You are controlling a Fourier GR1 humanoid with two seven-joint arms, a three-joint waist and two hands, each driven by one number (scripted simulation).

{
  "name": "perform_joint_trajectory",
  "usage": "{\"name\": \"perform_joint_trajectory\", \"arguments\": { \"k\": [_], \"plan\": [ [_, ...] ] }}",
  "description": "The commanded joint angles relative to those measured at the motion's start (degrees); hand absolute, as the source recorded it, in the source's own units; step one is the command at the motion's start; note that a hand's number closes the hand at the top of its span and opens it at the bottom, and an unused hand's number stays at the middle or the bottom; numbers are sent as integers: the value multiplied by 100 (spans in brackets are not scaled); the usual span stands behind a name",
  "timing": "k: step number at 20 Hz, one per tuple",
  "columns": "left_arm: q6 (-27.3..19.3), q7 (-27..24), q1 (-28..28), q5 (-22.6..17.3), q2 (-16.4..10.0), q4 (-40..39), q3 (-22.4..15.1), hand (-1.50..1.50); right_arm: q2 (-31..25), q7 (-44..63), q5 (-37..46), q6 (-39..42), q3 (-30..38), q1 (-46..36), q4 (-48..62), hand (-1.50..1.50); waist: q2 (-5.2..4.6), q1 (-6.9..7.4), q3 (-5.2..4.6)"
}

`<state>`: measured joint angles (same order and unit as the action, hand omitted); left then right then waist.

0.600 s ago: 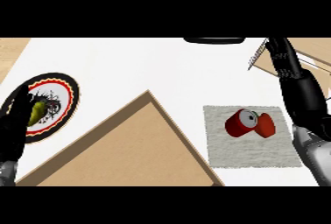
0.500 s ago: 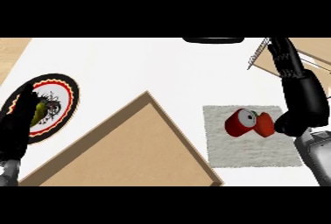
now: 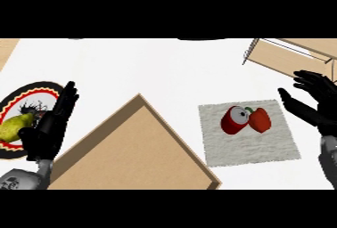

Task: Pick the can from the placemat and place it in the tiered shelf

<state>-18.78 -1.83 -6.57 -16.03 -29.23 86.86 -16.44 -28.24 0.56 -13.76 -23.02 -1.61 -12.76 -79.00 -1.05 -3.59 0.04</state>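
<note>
Can [image 3: 233,119]: it is standing upright on the placemat [image 3: 250,149], pale end turned up towards you. You are not seeing it gripped or lifted.
Pepper [image 3: 261,120]: it is sitting just right of the can, touching it or nearly so. You cannot tell which.
Right robot hand [image 3: 324,110]: it is hovering spread wide just off the placemat's right edge, thumb and fingers apart. It is holding nothing and touching neither can nor pepper.
Left robot hand [image 3: 43,133]: it is resting flat and open at the left, over the plate [image 3: 30,89] that is carrying a pear [image 3: 13,127].
Shelf [image 3: 293,55]: it is standing at the worktop's [image 3: 145,67] far right, well apart from the can. You are seeing only part of it.
Tray [image 3: 132,156]: it is lying between the two hands, and is judged to be playing no part in the task.
Done: nothing is showing as finished, since the can is still on the placemat.
Left: you are facing the whole sequence of closing on the can, lifting it, carrying it to the shelf and setting it on a tier.
Stage: judged to be the approach.
Caution: the pepper is lying on the hand's side of the can, so the fingers are likely to be meeting it first.
</note>
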Motion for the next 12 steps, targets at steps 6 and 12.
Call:
{"name": "perform_joint_trajectory", "arguments": {
  "k": [6, 12],
  "plan": [
    [190, -98, -382, 207, 632, -383, -374, 0, 1291, -1783, -172, -1461, 1085, 962, 252, -150, 107, 247, 1],
    [260, 22, -656, 460, 857, -658, -421, 0, 328, -1047, -192, 254, 540, 1090, -19, -150, 103, 321, -6]
  ]
}}
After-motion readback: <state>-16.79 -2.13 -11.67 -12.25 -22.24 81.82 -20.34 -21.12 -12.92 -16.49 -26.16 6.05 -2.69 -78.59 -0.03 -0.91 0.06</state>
